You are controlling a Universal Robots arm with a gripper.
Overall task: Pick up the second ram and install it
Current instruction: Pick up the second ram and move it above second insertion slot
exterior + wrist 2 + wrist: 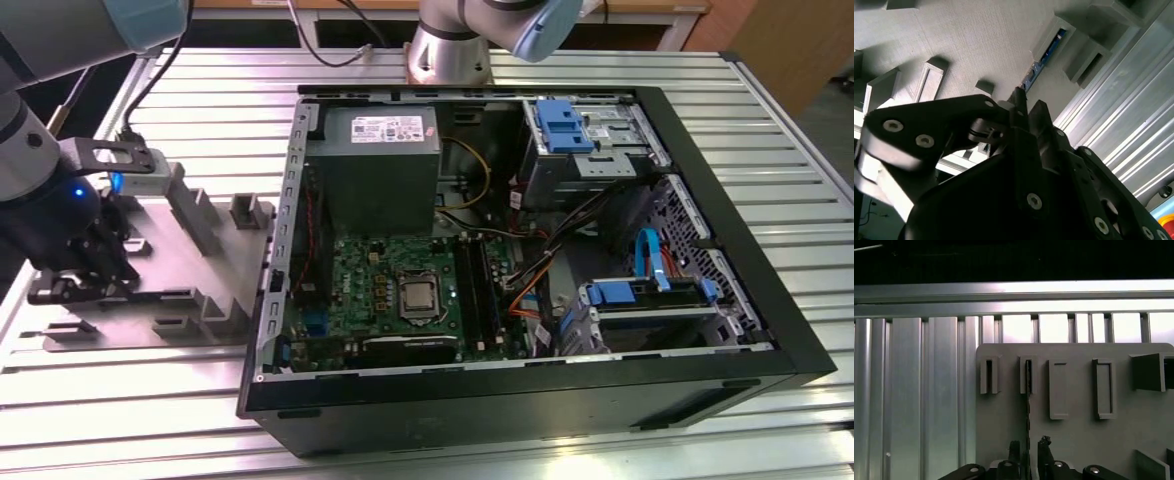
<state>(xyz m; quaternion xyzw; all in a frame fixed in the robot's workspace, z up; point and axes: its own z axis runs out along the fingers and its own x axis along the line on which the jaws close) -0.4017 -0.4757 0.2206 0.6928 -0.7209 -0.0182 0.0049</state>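
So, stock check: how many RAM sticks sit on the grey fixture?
1: the second ram stands on edge in the grey fixture, the gripper straddling it. Others may be hidden.

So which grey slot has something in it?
The slot straight ahead of the gripper: the second ram stands in it edge-on; the rest look empty.

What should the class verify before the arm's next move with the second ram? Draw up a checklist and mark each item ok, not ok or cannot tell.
1. Second ram stands on edge in a slot of the grey holder: ok.
2. Gripper is centred over the ram and straddles it: ok.
3. Jaws closed on the ram: not ok; the first wrist view shows gaps on both sides.
4. Computer case is open, motherboard exposed: ok.
5. A memory slot is free: cannot tell.
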